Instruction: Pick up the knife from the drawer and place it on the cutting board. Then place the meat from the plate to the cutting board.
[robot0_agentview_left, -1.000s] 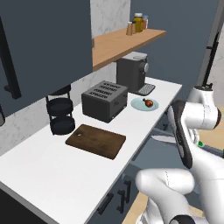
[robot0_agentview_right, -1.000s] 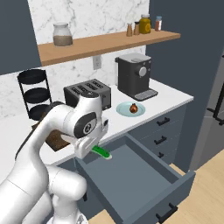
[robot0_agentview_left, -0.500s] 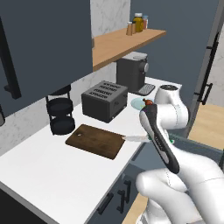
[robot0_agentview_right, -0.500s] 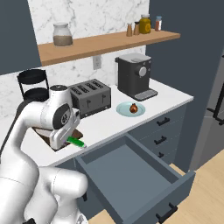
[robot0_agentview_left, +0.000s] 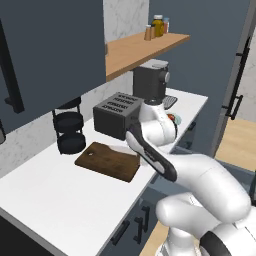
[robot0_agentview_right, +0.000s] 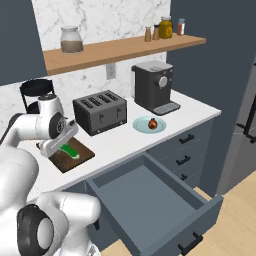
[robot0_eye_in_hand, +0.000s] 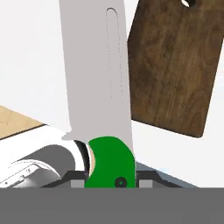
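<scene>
Right now the knife (robot0_eye_in_hand: 98, 87) is clamped by its green handle in the gripper (robot0_agentview_right: 61, 145), beside the cutting board (robot0_eye_in_hand: 175, 65), not yet squarely over it. Best to centre it above the wood, lower flat, then release, clear of the toaster (robot0_agentview_right: 100, 111).

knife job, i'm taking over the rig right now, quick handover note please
Gripper: shut on the knife, gripping its green handle, held at the cutting board.
Drawer: open, nothing visible in it.
Meat: on the plate, beside the coffee machine.
Done: knife lifted out of the drawer and carried to the board.
Left: set the knife on the board and release, then move the meat from plate to board.
</scene>
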